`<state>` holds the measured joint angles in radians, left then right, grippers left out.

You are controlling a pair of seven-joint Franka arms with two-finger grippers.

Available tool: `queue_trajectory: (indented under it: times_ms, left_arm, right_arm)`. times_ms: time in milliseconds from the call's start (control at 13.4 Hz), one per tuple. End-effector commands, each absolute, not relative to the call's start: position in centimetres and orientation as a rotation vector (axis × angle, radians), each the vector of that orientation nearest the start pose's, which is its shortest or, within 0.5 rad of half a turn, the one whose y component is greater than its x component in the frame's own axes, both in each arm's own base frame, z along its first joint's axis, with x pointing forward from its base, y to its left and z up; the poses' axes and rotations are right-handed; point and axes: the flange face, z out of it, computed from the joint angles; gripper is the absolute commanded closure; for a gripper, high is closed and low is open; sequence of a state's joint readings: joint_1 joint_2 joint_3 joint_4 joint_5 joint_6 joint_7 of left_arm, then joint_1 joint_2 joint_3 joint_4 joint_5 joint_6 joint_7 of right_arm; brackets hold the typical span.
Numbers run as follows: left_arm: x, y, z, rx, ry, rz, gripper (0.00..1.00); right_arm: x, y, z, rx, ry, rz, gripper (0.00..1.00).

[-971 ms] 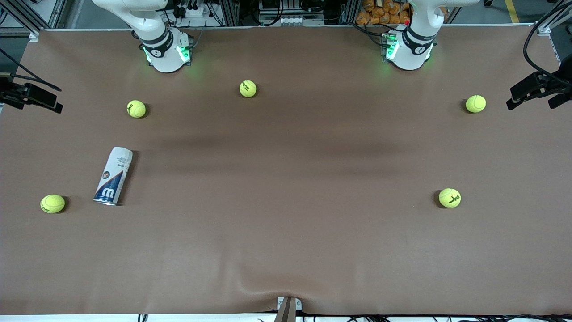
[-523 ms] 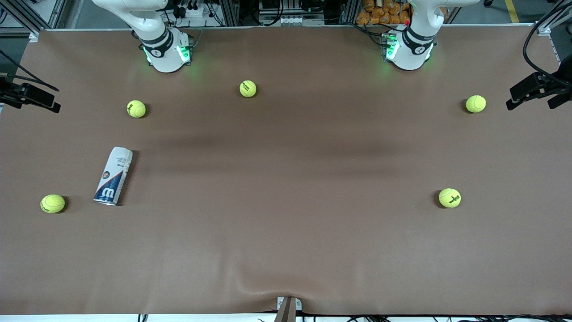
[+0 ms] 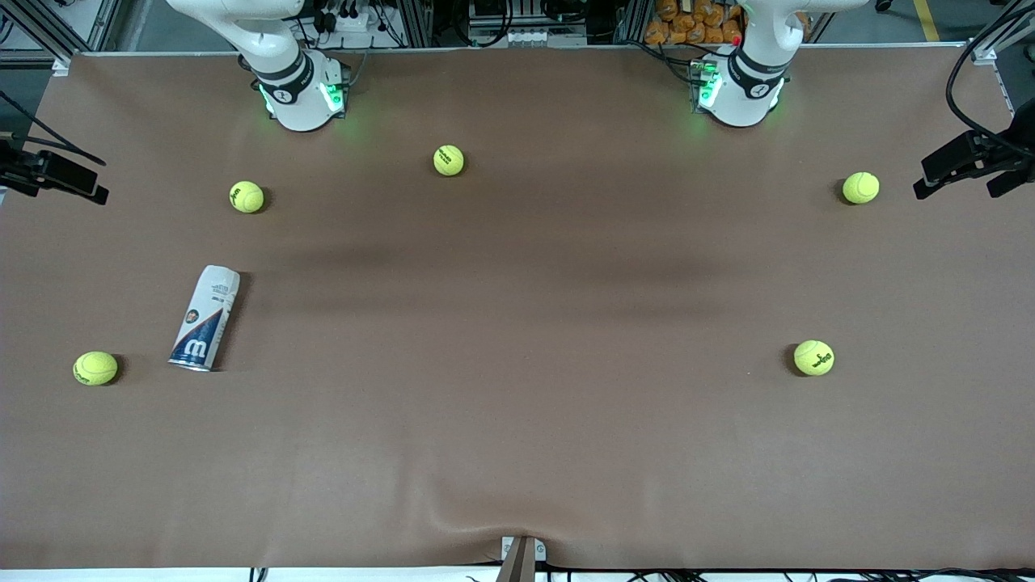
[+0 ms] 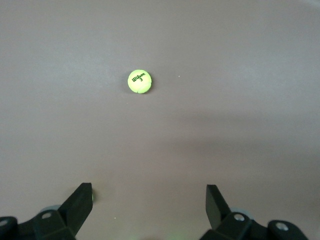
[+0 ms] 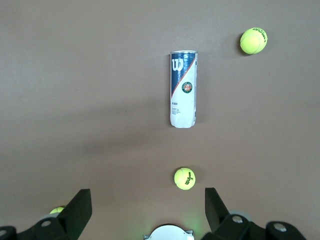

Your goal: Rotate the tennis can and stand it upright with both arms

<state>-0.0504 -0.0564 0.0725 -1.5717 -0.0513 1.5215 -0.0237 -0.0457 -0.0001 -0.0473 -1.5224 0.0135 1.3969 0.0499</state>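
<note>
The tennis can lies on its side on the brown table cloth toward the right arm's end of the table, its silver-rimmed, navy end pointing toward the front camera, so nothing of the rotating or uprighting looks begun. Taking the can as landmark: one tennis ball sits near its rimmed end, farther out toward the right arm's end of the table; another lies farther from the front camera than the can. Three more balls are well apart from the can, toward the left arm's end. The right gripper hangs high above the table with the can in its wrist view, jaws spread wide and empty, probably because it is the arm closer to the can. The left gripper waits over bare cloth, likewise spread wide, holding nothing. In the front view both grippers show at the frame's edges, the right one at the left edge and the left one at the right. Whether the can is capped or holds balls cannot be made out.
</note>
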Motion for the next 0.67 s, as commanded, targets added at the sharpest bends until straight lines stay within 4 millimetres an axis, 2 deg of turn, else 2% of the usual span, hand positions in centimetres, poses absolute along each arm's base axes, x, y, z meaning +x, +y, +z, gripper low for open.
queue_trajectory:
  times_ms: [0, 75, 597]
  left_arm:
    - [53.28, 0.84, 65.01, -3.218, -0.064, 0.009, 0.00]
    - [53.42, 0.75, 64.84, -3.218, -0.067, 0.014, 0.00]
    - [53.52, 0.76, 64.74, -3.216, -0.067, 0.017, 0.00]
  right_arm:
    - [52.26, -5.95, 63.61, -3.093, 0.281, 0.261, 0.00]
    - [52.21, -6.68, 63.53, -3.090, 0.302, 0.264, 0.00]
    - [52.08, -6.59, 64.44, -3.093, 0.309, 0.236, 0.00]
